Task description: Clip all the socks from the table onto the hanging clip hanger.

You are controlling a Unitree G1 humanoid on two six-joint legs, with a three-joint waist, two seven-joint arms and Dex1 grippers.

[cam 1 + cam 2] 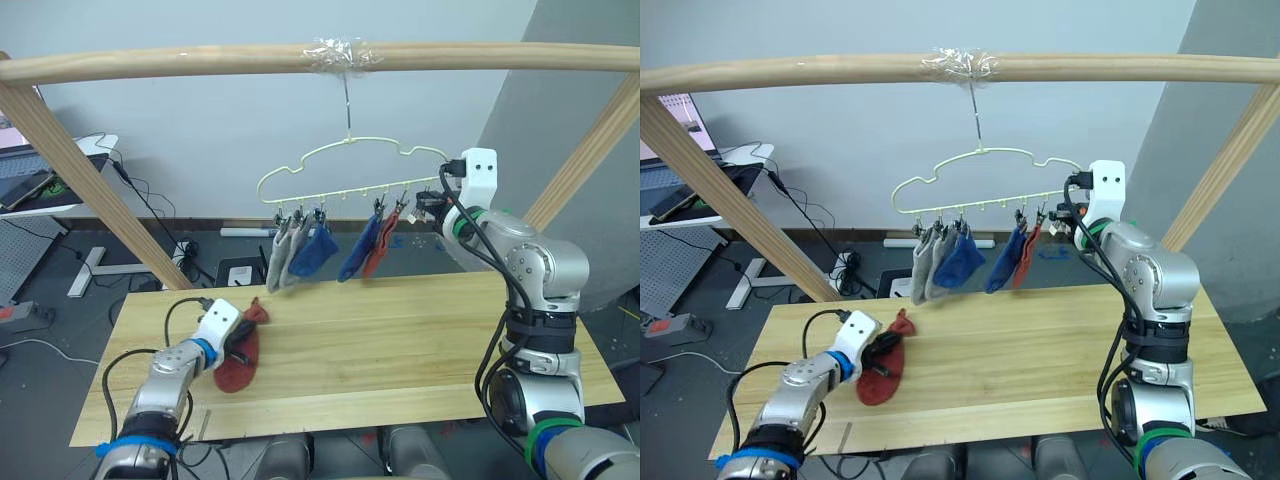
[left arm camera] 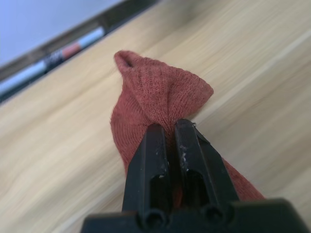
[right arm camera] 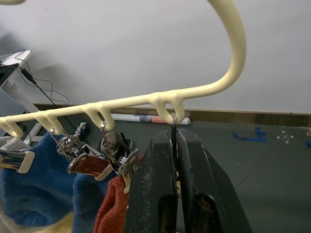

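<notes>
- Rust-red ankle sock of soft ribbed fabric (image 2: 160,97) lay on the light wooden plank table (image 1: 420,340); my left gripper (image 2: 167,133) pinched its bunched middle.
- That thin fold could have slipped free on lifting.
- My right gripper (image 3: 174,145) was pressed shut on the last empty metal clip (image 3: 173,127) of the pale yellow-green wire clip hanger (image 1: 350,165); any tug risked swinging it, shaking the five hung socks (image 1: 330,245).
</notes>
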